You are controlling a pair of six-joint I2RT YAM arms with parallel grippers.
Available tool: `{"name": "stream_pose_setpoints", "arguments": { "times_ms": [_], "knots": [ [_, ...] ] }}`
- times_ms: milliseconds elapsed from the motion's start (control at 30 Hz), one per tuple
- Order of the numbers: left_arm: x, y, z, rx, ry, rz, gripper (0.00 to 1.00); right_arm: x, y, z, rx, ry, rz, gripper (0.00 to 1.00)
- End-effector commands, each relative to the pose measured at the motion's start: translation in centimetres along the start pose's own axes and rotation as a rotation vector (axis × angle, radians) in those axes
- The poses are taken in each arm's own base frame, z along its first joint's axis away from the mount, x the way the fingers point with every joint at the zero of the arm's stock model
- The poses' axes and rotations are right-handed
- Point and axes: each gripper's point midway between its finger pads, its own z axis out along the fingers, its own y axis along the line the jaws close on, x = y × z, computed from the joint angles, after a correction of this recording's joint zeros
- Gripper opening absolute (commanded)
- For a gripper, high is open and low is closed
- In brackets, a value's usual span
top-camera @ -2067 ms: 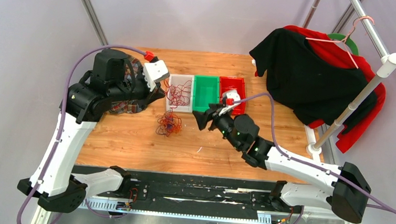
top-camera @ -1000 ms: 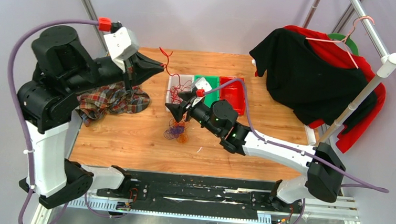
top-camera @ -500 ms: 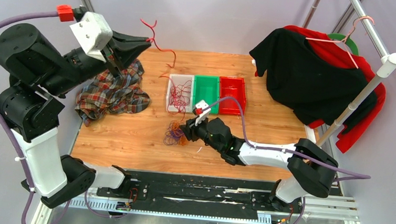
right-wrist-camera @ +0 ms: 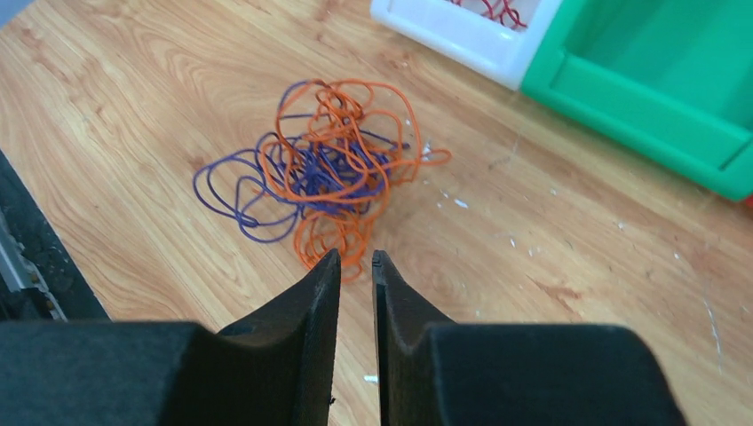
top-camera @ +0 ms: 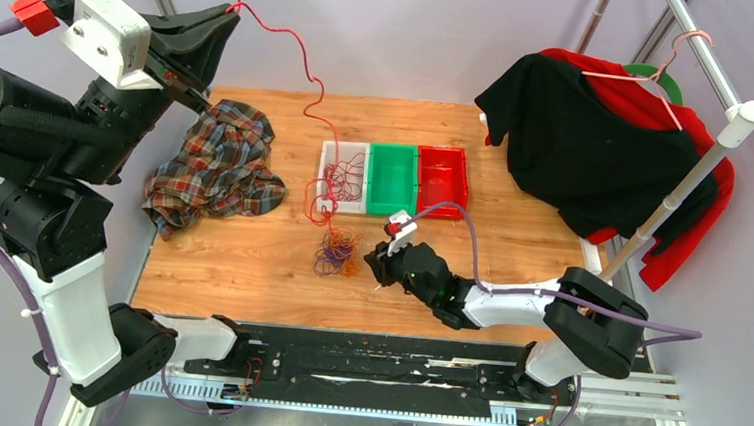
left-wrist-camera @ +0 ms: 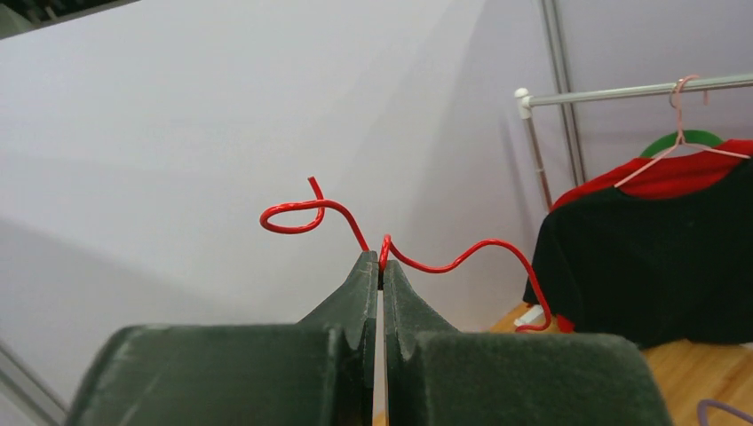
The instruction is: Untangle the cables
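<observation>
Fingertips of the right gripper (right-wrist-camera: 355,257) stand a narrow slit apart with nothing between them, low over the table (top-camera: 248,274), on the near side of the white bin (right-wrist-camera: 462,35). A tangle of orange and purple cables (right-wrist-camera: 324,182) lies just past them, between gripper and bin. More red cables (top-camera: 343,181) lie coiled inside the bin. From that bin a red cable (left-wrist-camera: 388,241) climbs up and to the left to the left gripper (left-wrist-camera: 382,262), clamped tight on it high above a plaid cloth (top-camera: 216,167).
</observation>
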Motion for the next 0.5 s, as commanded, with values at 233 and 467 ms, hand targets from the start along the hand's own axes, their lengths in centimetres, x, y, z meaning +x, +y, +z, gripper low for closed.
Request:
{"name": "stream_pose_setpoints", "arguments": {
  "times_ms": [233,467],
  "knots": [
    [9.1,0.2,3.3,-0.035,0.196,0.084,0.00,-2.2,-2.1,-2.7,0.101,-0.092,0.026,0.21],
    [17.0,-0.9,5.4,-0.014,0.342,0.110,0.01,-4.0,-3.8,-4.2,0.185,-0.132,0.008,0.19]
  ]
}}
